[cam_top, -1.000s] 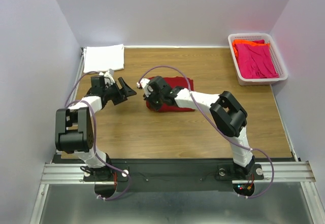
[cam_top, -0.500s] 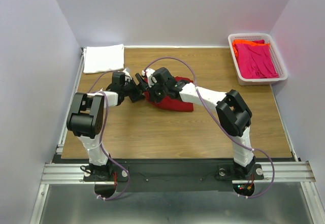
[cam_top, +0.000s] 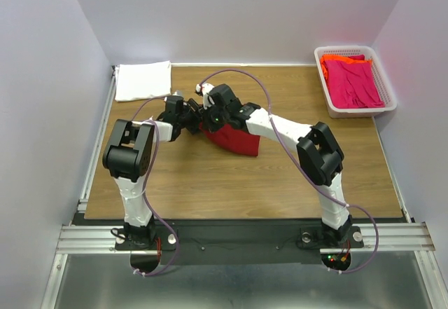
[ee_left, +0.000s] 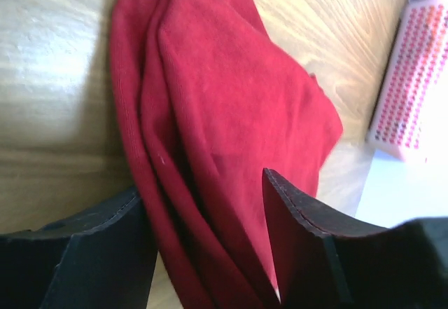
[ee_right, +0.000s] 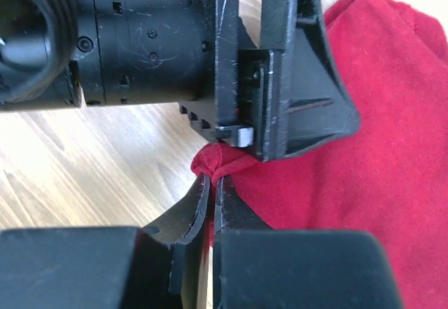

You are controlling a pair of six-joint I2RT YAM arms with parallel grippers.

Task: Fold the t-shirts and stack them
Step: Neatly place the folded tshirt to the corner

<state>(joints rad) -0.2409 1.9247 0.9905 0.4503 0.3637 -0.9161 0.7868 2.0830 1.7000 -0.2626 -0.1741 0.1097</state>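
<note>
The wooden table sits between bare pale walls. At its far left corner the white t-shirt lies folded. My left gripper stands parted, straddling the layered left edge of the dark red t-shirt, not clamped as far as I can see. Just to the right, my right gripper is pinched tight on that edge's corner. The cloth trails rightward from both. At the far right, the basket holds the pink t-shirt.

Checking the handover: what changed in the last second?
The left gripper swung right to the dark red t-shirt; its open jaws now straddle the folded edge. The right gripper kept pinching it, tugging that edge. The white t-shirt and the basket stayed put.
</note>
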